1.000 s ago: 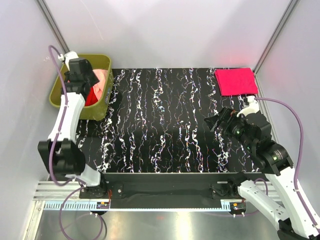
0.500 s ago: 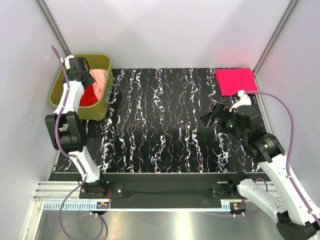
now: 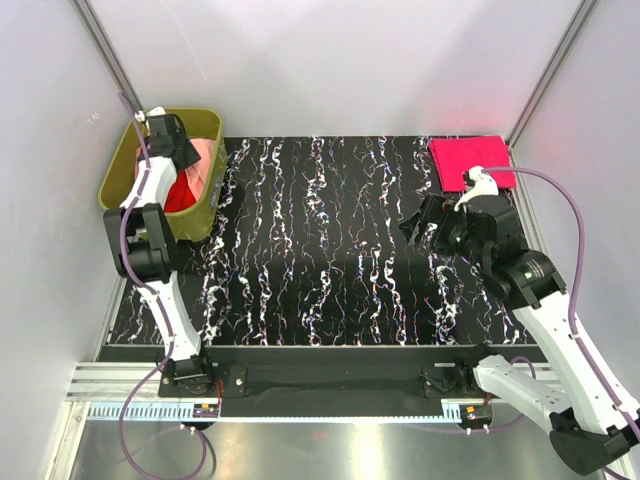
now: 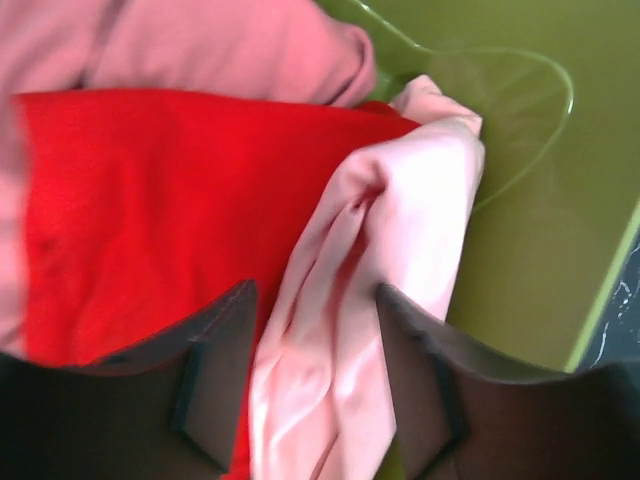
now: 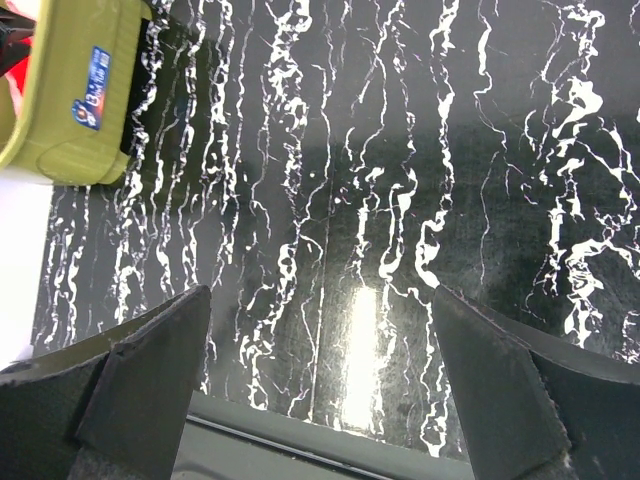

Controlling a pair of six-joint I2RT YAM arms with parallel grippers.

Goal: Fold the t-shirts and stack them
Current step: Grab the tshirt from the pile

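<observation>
My left gripper (image 3: pixel 172 140) is down in the olive-green bin (image 3: pixel 208 118). In the left wrist view its jaws (image 4: pixel 315 290) are closed partway on a bunched fold of the salmon-peach t-shirt (image 4: pixel 400 200), which fills the gap between them. A red t-shirt (image 4: pixel 150 200) lies beside it and a dusty pink one (image 4: pixel 200 40) behind. A magenta-pink t-shirt (image 3: pixel 472 162) lies folded at the table's back right corner. My right gripper (image 3: pixel 415 225) hangs open and empty above the mat, left of and nearer than that shirt; its wrist view (image 5: pixel 320 300) shows only mat between the fingers.
The black mat with white veining (image 3: pixel 320 240) covers the table. The bin's green wall (image 4: pixel 520 200) stands right of the left fingers; the bin also shows in the right wrist view (image 5: pixel 80 100). White enclosure walls stand on three sides.
My left gripper has gone farther back and down into the bin onto the peach cloth. My right gripper has moved a little back and left, toward the table's middle.
</observation>
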